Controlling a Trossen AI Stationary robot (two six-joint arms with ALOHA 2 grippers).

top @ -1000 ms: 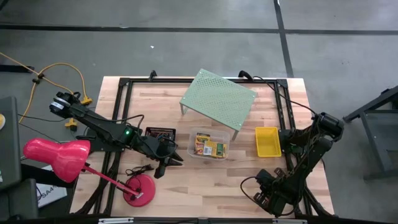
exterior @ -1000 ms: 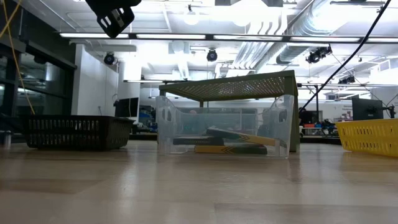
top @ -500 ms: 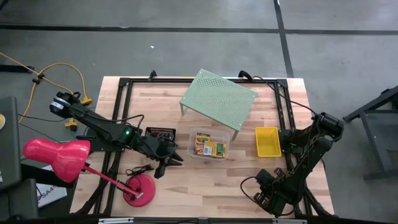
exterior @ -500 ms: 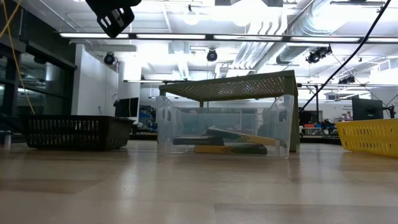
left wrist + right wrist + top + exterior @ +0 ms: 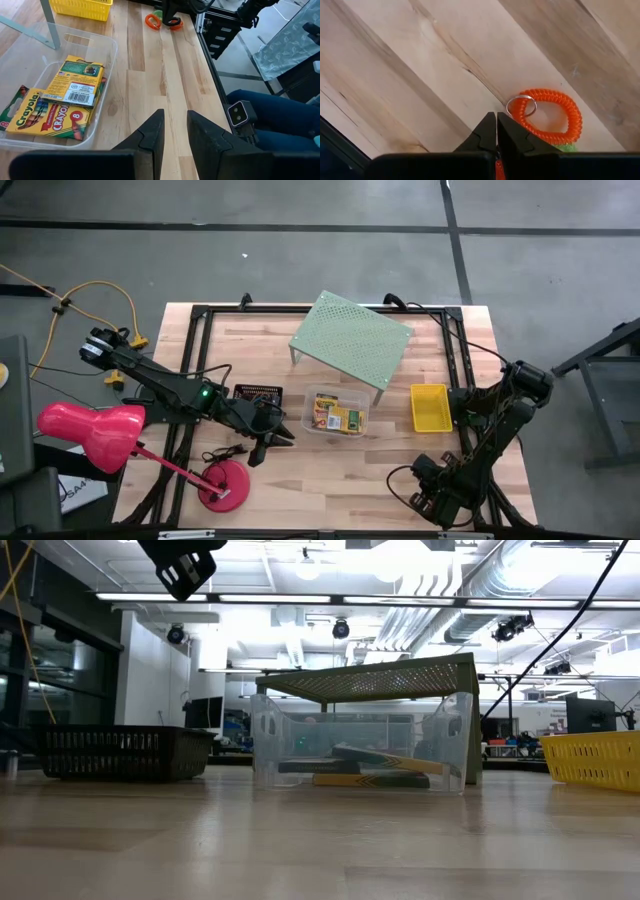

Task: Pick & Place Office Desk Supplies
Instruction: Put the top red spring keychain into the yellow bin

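While the large pale green perforated shelf (image 5: 351,338) stands idle at the back of the wooden table (image 5: 330,470), the work sits at the front right corner. There the right gripper (image 5: 432,498) points down at the tabletop with its fingers pressed together, and its wrist camera shows an orange coiled wrist band (image 5: 554,116) with a small metal ring (image 5: 521,105) lying on the wood just past the fingertips. A scrap of orange shows between the closed fingers, so it looks as if a coil is pinched, though I cannot tell for sure. A green coil (image 5: 565,147) peeks out touching the orange one. These coils lie right at the right arm and well away from the left, so the right arm is the nearer tool; the orange loop's long axis runs roughly across the line of its fingers.

The left gripper (image 5: 268,436) hovers over bare wood just left of the clear tub (image 5: 312,395), fingers a narrow gap apart and holding nothing.

As to containers, the clear tub holds 3 or so green-and-yellow crayon boxes (image 5: 75,84), lying flat. The yellow basket (image 5: 429,407), right of the tub, looks empty. The small black mesh tray (image 5: 258,394), left of the tub, shows small reddish bits I cannot make out.
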